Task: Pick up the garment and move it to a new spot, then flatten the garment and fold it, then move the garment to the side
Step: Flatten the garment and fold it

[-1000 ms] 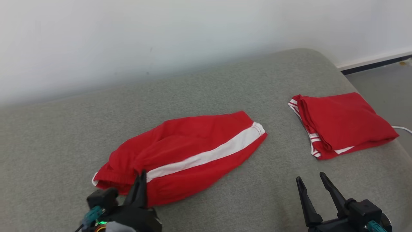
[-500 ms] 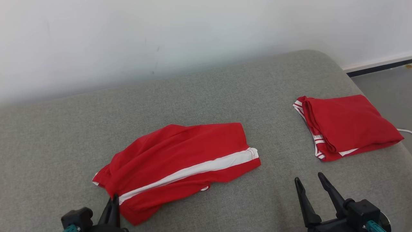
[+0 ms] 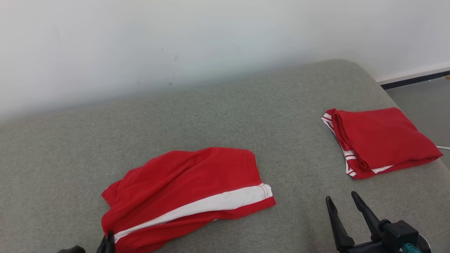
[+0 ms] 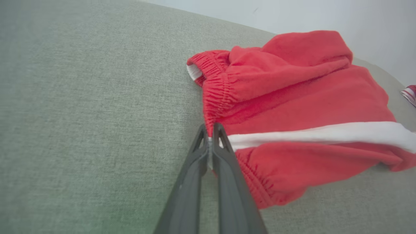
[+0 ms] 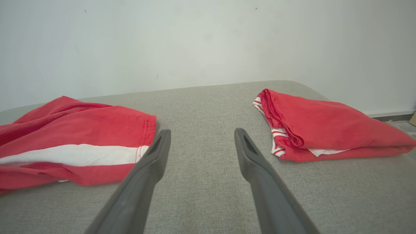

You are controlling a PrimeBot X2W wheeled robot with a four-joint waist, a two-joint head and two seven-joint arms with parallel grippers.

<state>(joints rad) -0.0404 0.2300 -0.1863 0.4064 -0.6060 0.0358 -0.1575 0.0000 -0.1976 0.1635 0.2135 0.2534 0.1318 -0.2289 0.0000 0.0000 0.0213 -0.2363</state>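
Observation:
The garment (image 3: 182, 191) is a pair of red shorts with a white side stripe, lying rumpled on the grey cushion (image 3: 211, 116) at the lower left of the head view. My left gripper (image 3: 109, 238) is shut on the elastic waistband at its near left corner. The left wrist view shows that gripper (image 4: 210, 127) pinching the waistband where the stripe ends, with the garment (image 4: 292, 107) spreading to the right. My right gripper (image 3: 341, 203) hovers open at the lower right, apart from the cloth. In the right wrist view the right gripper (image 5: 199, 136) is open, with the garment (image 5: 71, 139) to its left.
A second red garment, folded (image 3: 381, 140), lies near the cushion's right edge, also seen as the folded garment (image 5: 318, 126) in the right wrist view. A white wall (image 3: 175, 42) runs behind the cushion. Grey floor (image 3: 422, 95) and a white cable (image 3: 443, 147) show at the far right.
My left gripper has drawn back toward me with the waistband, and the shorts have slid nearer and bunched shorter. The head view has tilted a little. The right gripper stays put.

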